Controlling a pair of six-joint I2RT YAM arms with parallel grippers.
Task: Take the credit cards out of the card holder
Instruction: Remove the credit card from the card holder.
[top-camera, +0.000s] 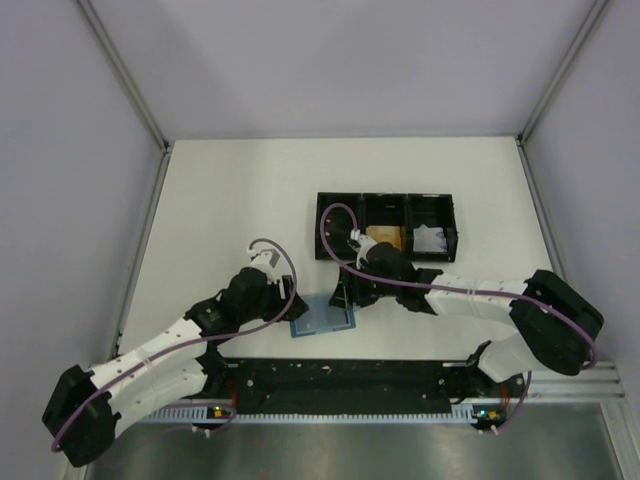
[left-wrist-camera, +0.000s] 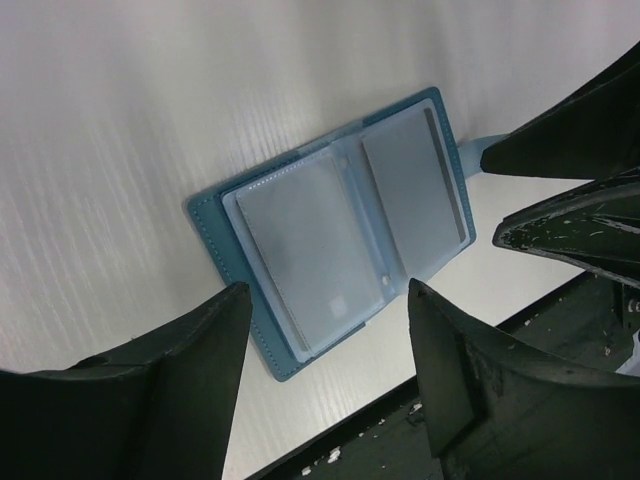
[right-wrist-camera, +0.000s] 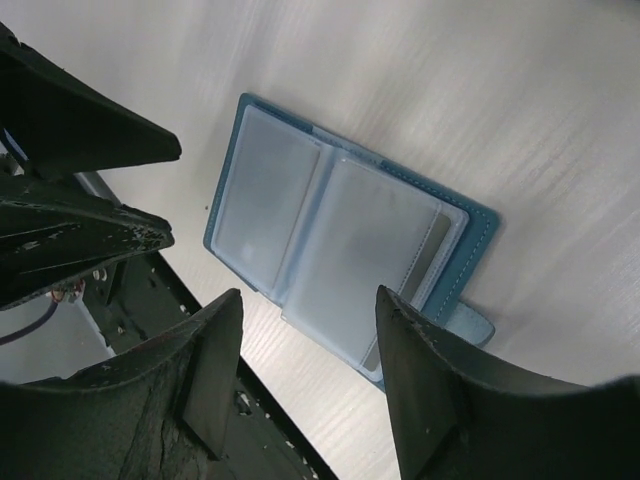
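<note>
The teal-blue card holder (top-camera: 325, 319) lies open and flat on the white table near the front edge, its frosted light-blue pockets facing up. It also shows in the left wrist view (left-wrist-camera: 340, 230) and the right wrist view (right-wrist-camera: 340, 240). My left gripper (top-camera: 291, 303) (left-wrist-camera: 328, 300) is open and empty, just above the holder's left leaf. My right gripper (top-camera: 347, 297) (right-wrist-camera: 310, 300) is open and empty, just above its right leaf. An orange-gold credit card (top-camera: 385, 238) lies in the black tray's middle compartment. The black card is not discernible.
The long black three-compartment tray (top-camera: 340, 200) stands behind the holder, with a white paper wad (top-camera: 432, 239) in its right compartment. The black rail (top-camera: 350, 375) at the table's front edge runs close below the holder. The two grippers' fingers are close together.
</note>
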